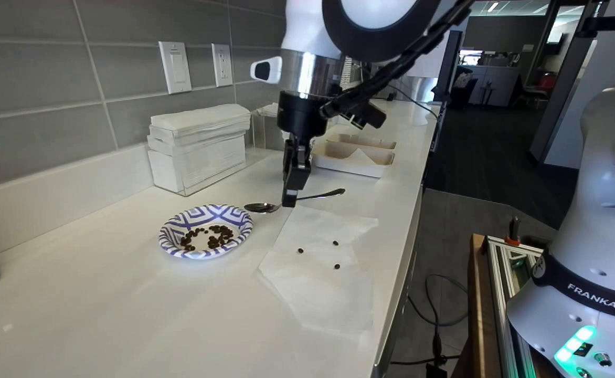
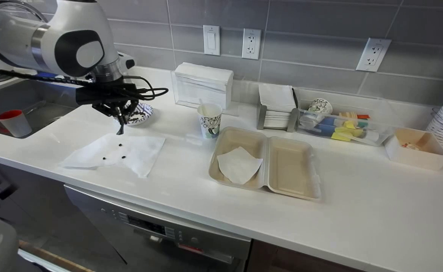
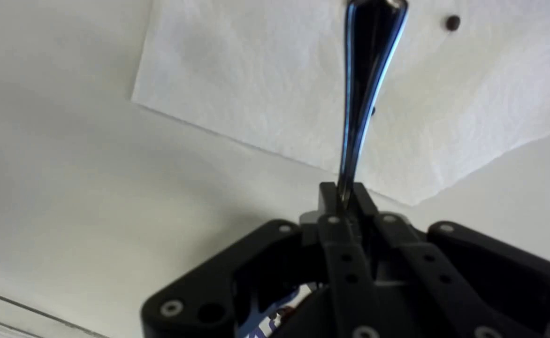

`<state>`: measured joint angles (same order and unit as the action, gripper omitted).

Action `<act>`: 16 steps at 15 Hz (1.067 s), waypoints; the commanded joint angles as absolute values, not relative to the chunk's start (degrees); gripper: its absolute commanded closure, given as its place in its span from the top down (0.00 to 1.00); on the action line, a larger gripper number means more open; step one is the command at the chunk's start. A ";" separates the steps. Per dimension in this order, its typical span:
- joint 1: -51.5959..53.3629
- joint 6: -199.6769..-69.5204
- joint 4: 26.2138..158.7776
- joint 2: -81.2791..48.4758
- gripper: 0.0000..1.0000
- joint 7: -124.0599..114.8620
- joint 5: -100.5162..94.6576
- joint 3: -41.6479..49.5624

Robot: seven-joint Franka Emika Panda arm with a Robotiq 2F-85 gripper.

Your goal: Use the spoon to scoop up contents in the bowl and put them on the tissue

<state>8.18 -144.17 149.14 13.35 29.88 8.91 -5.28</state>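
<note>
One grey tiled wall [image 2: 319, 19] backs a long, glossy white surface [image 1: 103, 310]. Near the surface's front edge lies a flat, creased white paper tissue [image 1: 318, 299]; near it, toward the wall and not touching, sits a shallow, round, blue-and-white patterned bowl [image 1: 210, 214]. Above the surface hangs the black, two-fingered hand [image 3: 344, 193], its tips pinching a slender, shiny dark metal spoon [image 3: 364, 75] by the handle. The coming move likely turns on the spoon's long axis, which runs across the surface: the handle's tail reaches out over the tissue, while the scoop end points wallward, to the bowl's side of the hand. To fill, it would need only to travel that way and dip; to empty, the scoop end must be brought over the tissue. It appears to carry nothing. Smallest are bean-sized dark brown bits [image 1: 222, 231] scattered in the bowl, and three more bits [image 1: 300, 251] lying apart on the tissue.
</note>
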 commanded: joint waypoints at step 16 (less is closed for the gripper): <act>7.41 -135.69 157.00 19.07 0.02 6.21 -11.01 -10.57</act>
